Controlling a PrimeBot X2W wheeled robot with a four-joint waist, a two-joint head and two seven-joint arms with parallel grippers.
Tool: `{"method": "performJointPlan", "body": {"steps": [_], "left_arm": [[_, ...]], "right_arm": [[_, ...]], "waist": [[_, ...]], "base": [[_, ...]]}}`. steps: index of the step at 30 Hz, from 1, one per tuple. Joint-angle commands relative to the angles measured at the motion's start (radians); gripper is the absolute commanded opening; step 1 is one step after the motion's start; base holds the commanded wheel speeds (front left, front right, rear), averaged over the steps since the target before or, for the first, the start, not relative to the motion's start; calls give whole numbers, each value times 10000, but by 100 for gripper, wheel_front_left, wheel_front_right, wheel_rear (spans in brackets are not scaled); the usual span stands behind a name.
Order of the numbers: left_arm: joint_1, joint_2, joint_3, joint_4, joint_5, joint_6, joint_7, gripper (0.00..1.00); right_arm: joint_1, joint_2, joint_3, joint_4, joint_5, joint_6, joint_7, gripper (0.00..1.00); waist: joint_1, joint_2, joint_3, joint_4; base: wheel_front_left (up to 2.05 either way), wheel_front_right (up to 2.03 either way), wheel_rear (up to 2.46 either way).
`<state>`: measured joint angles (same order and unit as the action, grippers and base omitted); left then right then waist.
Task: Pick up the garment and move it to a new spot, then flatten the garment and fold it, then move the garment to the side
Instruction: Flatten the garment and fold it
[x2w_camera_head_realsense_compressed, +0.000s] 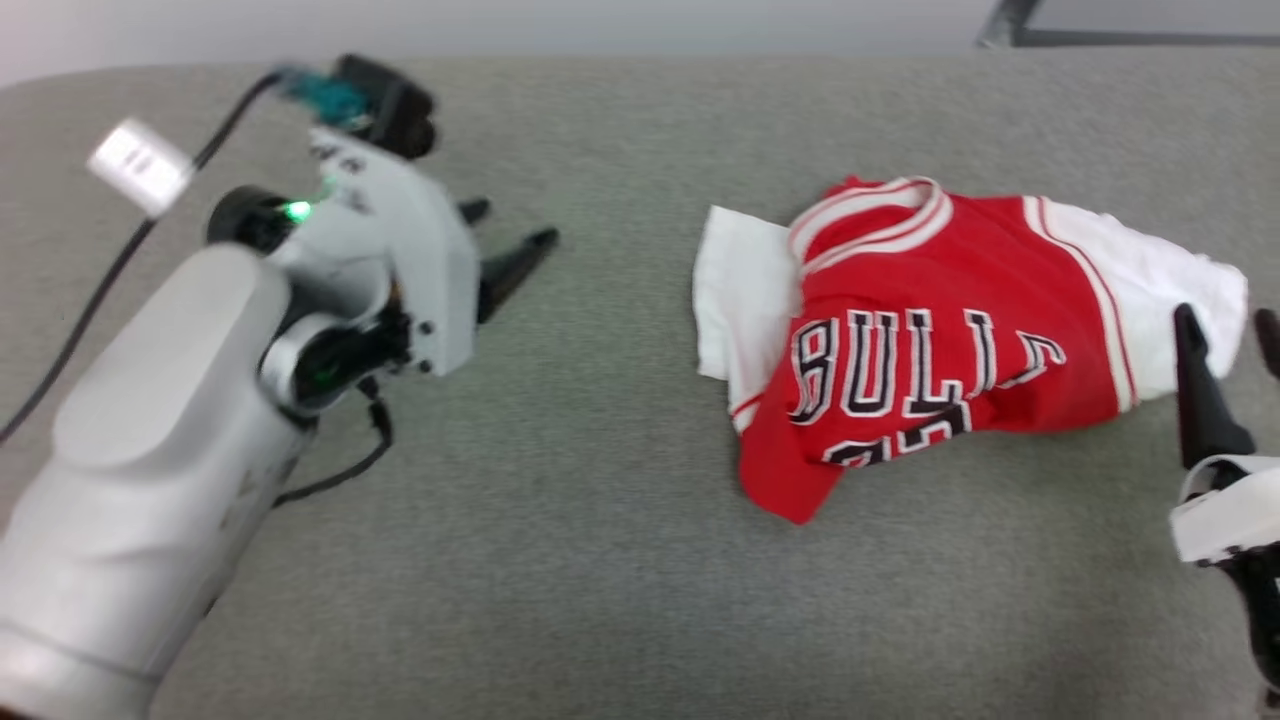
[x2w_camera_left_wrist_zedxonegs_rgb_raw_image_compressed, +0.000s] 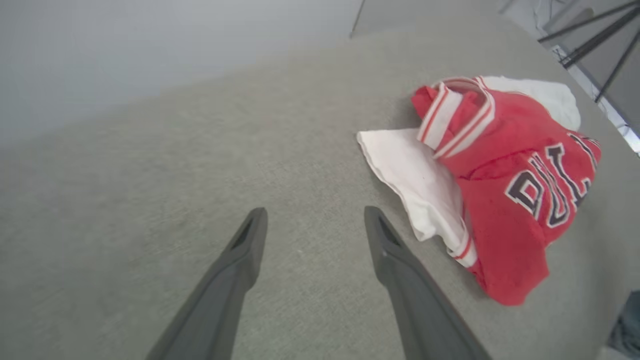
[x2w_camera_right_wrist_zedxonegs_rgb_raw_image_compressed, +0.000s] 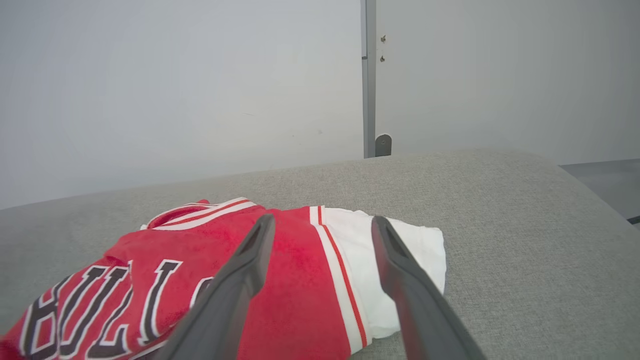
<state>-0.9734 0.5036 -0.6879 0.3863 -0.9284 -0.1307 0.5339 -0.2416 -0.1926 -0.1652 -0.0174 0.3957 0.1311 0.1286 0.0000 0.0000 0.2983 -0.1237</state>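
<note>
surface: grey fabric pad | wall: plain, pale grey | post: grey, vertical, against wall

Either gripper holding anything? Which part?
Nothing held. Left gripper open over the bare grey surface, clear of the garment. Right gripper open at its white sleeve, fingers spread, nothing pinched.

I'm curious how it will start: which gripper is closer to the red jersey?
Right. The right gripper hangs open at the jersey's white right-hand sleeve; the left gripper is open over the bare grey surface, well off to the jersey's left.
</note>
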Motion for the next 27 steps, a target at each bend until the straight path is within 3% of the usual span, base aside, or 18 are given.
{"method": "performJointPlan", "body": {"steps": [1, 5, 10, 19, 27], "left_arm": [[-295, -85, -153, 159, -224, 5, 412, 100], [-1171, -504, -633, 846, -1172, 4, 2158, 100], [-1973, -1231, -1019, 1913, -1474, 6, 3250, 100], [-2271, -1749, -1423, 3079, -1781, 5, 3822, 100], [-2474, -1925, -1501, 3219, -2167, 5, 3924, 100]], "right_arm": [[77, 53, 86, -102, 14, -6, -73, 100], [-15, 233, 319, -299, 75, -6, -246, 100], [-214, 392, 514, -226, 46, -6, -482, 100], [-362, 533, 768, 195, 160, -6, -875, 100], [-542, 535, 898, 389, 197, -6, -951, 100]], "waist": [[0, 0, 383, -498], [0, 0, 797, -875], [0, 0, 1217, -1152], [0, 0, 1554, -1514], [0, 0, 1585, -1557]], "base": [[0, 0, 0], [0, 0, 0], [0, 0, 0], [0, 0, 0], [0, 0, 0]]}}
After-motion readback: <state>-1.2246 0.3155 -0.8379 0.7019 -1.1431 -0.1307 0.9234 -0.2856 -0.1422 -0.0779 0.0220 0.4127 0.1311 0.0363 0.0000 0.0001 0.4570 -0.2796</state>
